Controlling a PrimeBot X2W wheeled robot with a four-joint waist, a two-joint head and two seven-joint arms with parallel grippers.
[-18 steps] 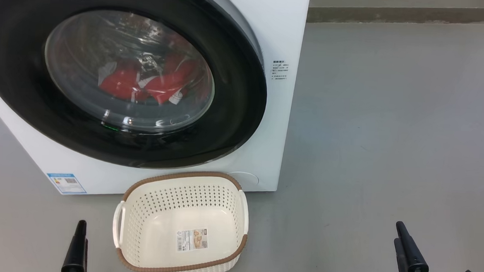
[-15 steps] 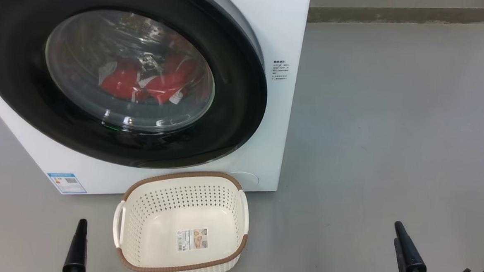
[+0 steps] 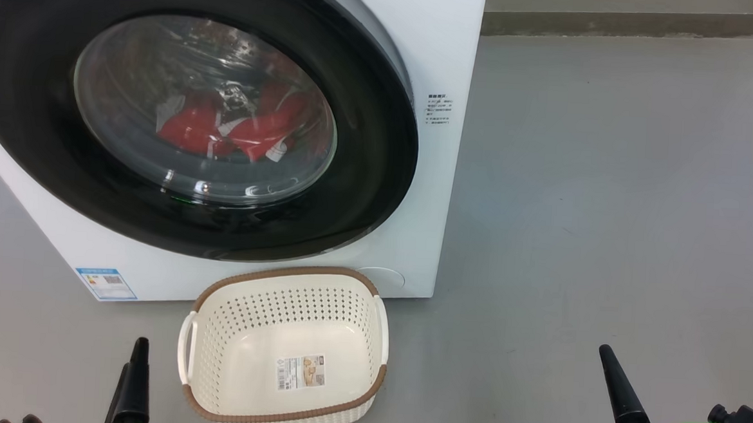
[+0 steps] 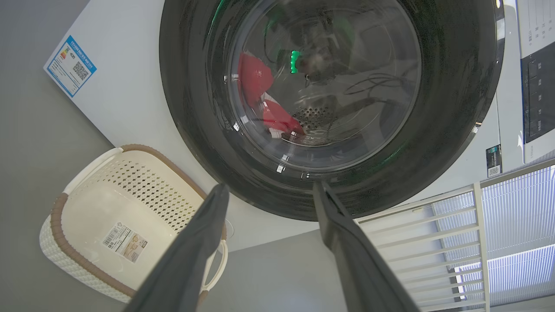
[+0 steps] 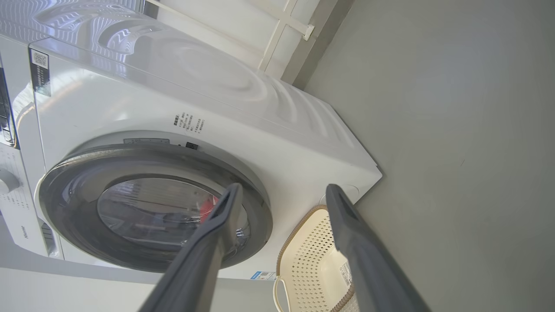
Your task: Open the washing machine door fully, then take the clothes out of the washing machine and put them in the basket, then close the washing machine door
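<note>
Washing machine door [image 3: 365,172] closed, red clothes [image 3: 226,129] seen through it, cream basket [image 3: 286,274] just before it, left gripper [image 4: 271,186] and right gripper [image 5: 284,187] spread wide (grasping nothing).

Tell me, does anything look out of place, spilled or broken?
Nothing stands out. The washing machine door is shut, the red clothes lie inside, and the basket stands upright on the floor.

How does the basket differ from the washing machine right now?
The washing machine is large, white and shut, with red clothes inside; the basket is small, cream, brown-rimmed and open-topped, with just a paper label inside. Both stand on the grey floor.
</note>
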